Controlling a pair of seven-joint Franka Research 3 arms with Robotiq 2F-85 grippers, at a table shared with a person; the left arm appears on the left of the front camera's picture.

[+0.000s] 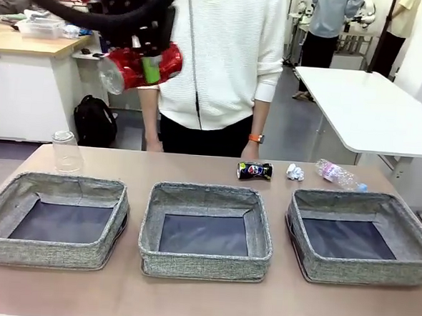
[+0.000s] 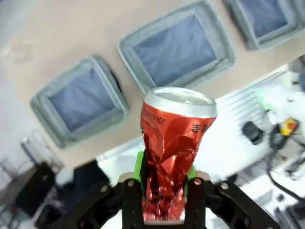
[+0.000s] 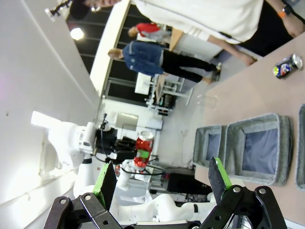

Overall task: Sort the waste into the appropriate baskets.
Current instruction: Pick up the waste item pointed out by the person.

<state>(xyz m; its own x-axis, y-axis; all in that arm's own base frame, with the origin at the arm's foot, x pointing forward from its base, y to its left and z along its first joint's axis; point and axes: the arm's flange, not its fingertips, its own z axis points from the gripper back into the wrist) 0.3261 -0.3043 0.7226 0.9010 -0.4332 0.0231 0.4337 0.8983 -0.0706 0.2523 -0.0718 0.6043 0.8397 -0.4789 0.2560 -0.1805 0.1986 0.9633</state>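
Observation:
My left gripper (image 1: 151, 67) hangs high above the table's left side, shut on the crushed red can (image 1: 141, 66). The left wrist view shows that red can (image 2: 174, 152) clamped between the green pads, with the left basket (image 2: 80, 106) and middle basket (image 2: 177, 47) far below. The three grey baskets (image 1: 53, 220) (image 1: 205, 231) (image 1: 360, 237) stand in a row. Behind them lie the dark-blue can (image 1: 254, 171), the paper wad (image 1: 295, 172), the clear bottle (image 1: 340, 175) and the upturned plastic cup (image 1: 67, 151). My right gripper (image 3: 162, 179) is open with nothing in it, away from the table.
A person in a white top (image 1: 217, 58) stands at the far edge, hands resting near the dark-blue can. A white table (image 1: 371, 110) stands at the back right. Bare tabletop runs along the near edge in front of the baskets.

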